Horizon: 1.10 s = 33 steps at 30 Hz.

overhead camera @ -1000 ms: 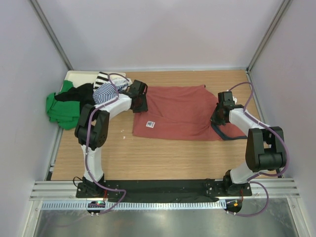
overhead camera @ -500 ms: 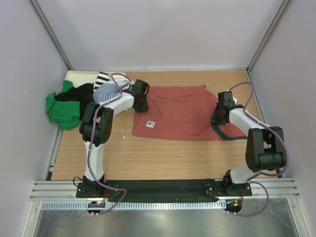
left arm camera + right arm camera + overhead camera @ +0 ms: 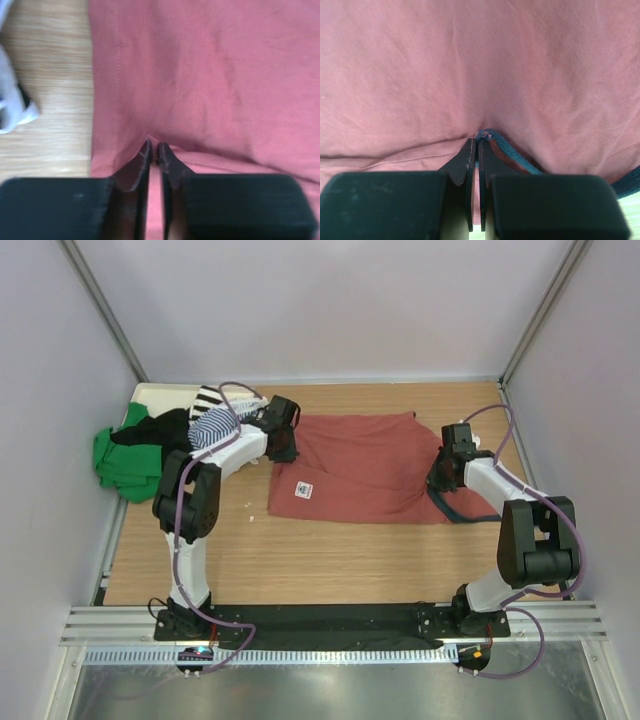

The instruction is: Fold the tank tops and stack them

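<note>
Over the last second the left fingers (image 3: 142, 160) have drawn together, and they now pinch a small ridge of the brick-red tank top (image 3: 370, 465) at its 10 o'clock edge. The right fingers (image 3: 470, 155) are clamped on the cloth at its 3 o'clock edge, right where the dark trim (image 3: 512, 152) runs. The top lies spread flat mid-counter (image 3: 300, 560), with a white label (image 3: 304, 491) toward its 7 o'clock corner. The pile (image 3: 130, 455), with a striped top (image 3: 212, 425) on it, sits at the counter's 10 o'clock corner.
</note>
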Available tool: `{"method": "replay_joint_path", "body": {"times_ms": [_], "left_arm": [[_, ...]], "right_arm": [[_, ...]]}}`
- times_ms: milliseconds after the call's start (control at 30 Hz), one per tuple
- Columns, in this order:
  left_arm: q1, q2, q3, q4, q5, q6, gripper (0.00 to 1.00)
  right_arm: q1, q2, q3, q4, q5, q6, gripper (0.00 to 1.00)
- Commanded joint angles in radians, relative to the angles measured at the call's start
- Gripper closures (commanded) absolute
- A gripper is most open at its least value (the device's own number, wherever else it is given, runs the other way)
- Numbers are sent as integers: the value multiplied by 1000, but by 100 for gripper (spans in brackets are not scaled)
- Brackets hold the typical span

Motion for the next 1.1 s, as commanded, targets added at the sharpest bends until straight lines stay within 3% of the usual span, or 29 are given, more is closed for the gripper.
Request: {"method": "replay_joint_path", "body": {"times_ms": [0, 67, 133, 167, 433, 600, 800, 1067], "left_arm": [[-1, -101, 11, -24, -43, 18, 84], [-3, -95, 9, -32, -35, 18, 82], [-3, -78, 10, -42, -24, 18, 99], [-3, -80, 7, -42, -23, 14, 100], [-12, -125, -20, -41, -81, 9, 100], [0, -162, -17, -53, -130, 1, 100], [42, -210, -23, -50, -141, -34, 100], [72, -213, -68, -7, -127, -42, 100]], "right_arm": [[0, -21, 54, 12, 3, -4, 98], [0, -21, 55, 9, 3, -2, 99], [0, -18, 55, 8, 0, -2, 98], [0, -18, 54, 9, -2, -2, 99], [-2, -16, 66, 6, 6, -2, 98], [-9, 11, 162, 3, -24, 2, 99], [-9, 44, 267, 5, -49, -21, 99], [-9, 116, 279, 9, -52, -30, 99]]}}
